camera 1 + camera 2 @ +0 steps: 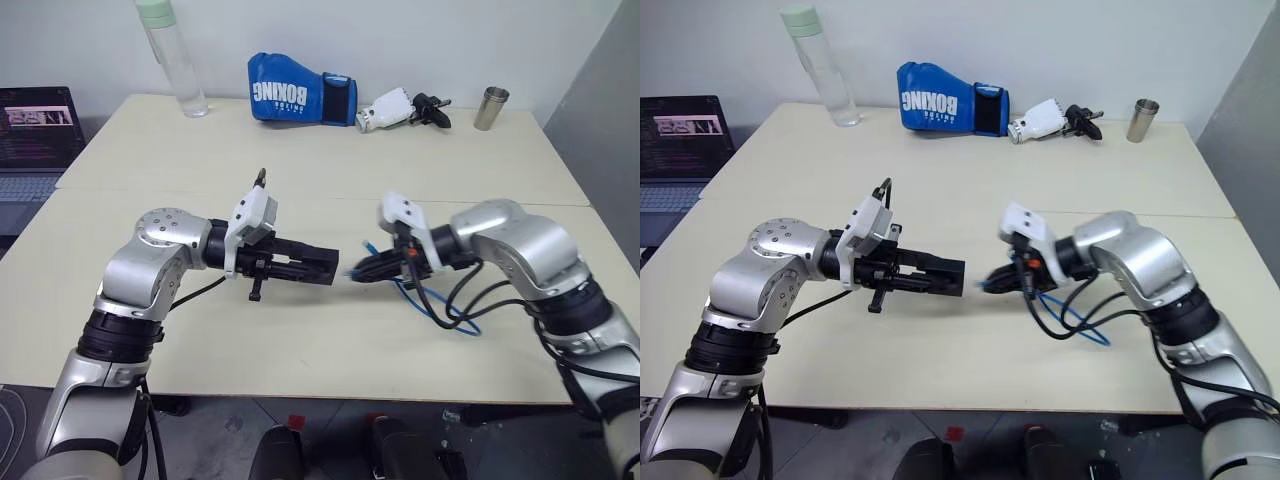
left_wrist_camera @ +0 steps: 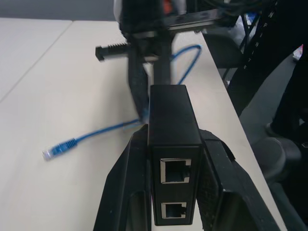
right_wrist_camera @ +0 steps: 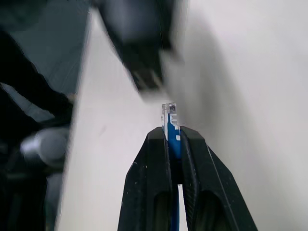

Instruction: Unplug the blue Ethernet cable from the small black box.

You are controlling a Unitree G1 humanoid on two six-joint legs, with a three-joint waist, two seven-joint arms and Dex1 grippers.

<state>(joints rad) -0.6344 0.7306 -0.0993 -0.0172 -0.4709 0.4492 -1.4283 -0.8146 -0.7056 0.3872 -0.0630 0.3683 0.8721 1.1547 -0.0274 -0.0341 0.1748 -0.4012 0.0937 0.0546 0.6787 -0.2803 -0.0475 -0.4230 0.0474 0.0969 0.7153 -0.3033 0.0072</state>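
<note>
Nearest the camera, left pincer [image 2: 173, 192] is clamped shut on the small black box [image 2: 172, 120], fingers on its two side faces, both ports on the near end face visible and empty. Box long axis runs along the pincer fingers, roughly level over the worktop [image 1: 330, 180], its far end aimed at the right pincer [image 1: 372, 268]. Right pincer is closed tight on the blue Ethernet cable [image 1: 440, 305] just behind its clear plug [image 3: 168, 113]; plug tip sticks out past the fingertips, pointing at the box's far end with a visible gap between them, so the plug looks already out. Cable axis at the plug lines up with the right fingers, then the cord loops down behind that pincer onto the worktop, with the second plug lying loose beside it. Risks, my read: right arm drifting toward the box could jam the plug into it or reseat it; trailing loop could snag on the black arm cables hanging under the right wrist and yank the cord; loosening the left grip drops the box, since it's held off the worktop.
</note>
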